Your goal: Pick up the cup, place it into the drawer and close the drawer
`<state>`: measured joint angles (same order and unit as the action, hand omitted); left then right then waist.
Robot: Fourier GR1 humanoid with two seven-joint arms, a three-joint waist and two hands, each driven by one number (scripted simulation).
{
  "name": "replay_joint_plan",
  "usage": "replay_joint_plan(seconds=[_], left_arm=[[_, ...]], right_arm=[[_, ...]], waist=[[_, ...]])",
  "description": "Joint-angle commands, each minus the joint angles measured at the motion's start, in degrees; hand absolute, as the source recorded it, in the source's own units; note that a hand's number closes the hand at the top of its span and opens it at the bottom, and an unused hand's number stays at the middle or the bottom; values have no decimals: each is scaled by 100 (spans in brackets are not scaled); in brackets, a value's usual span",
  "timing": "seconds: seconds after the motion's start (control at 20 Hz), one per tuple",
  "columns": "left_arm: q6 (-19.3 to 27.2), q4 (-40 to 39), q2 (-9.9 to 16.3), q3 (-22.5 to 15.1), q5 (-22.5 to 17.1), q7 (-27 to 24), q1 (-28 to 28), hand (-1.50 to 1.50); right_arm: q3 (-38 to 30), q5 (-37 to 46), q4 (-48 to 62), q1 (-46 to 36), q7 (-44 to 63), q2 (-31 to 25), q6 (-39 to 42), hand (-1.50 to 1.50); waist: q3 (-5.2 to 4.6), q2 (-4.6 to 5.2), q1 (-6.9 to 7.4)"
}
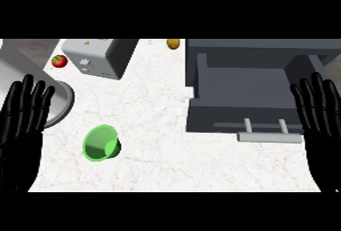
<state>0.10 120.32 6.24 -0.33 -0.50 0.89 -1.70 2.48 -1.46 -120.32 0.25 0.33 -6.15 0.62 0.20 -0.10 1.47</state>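
Where marbled counter (166, 153) shows, glossy green cup (101, 143) seemingly tipped, boxy grey drawer (243, 97) open

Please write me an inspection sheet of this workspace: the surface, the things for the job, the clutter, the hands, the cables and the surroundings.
Surface: white marbled counter.
Job's things: green cup lying on its side at front left, untouched; dark grey drawer pulled open at the right, with a light handle at its front.
Clutter: tomato and toaster at back left; small yellowish item at the back, cannot tell what.
Hands: left hand and right hand open, resting at the edges.
Cables: nothing seen.
Surroundings: round grey object at left, partly hidden.
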Motion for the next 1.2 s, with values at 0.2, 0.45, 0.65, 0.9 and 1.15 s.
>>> replay_joint_plan(seconds=[0.2,0.45,0.65,0.9,1.15], left_arm=[[-1352,-347,349,-34,-1108,-817,-109,-150],[-1617,-190,218,-46,-2230,-39,-435,-150],[-1900,-412,171,25,-2289,-283,-567,-150],[-1857,-792,97,158,-2073,-220,-86,-150],[-1743,-575,-101,-32,-1904,-93,-242,-150]], right_arm=[[130,123,-66,-73,127,112,-62,-150],[50,-520,65,-47,458,88,248,-150],[-51,-382,697,-729,415,144,161,-150],[-49,-402,510,-288,302,203,324,-150],[-61,-444,-187,-3,686,190,302,-150]], waist=[[-29,9,-162],[-21,8,-134],[-21,14,-110],[-20,9,-143],[-20,5,-151]])
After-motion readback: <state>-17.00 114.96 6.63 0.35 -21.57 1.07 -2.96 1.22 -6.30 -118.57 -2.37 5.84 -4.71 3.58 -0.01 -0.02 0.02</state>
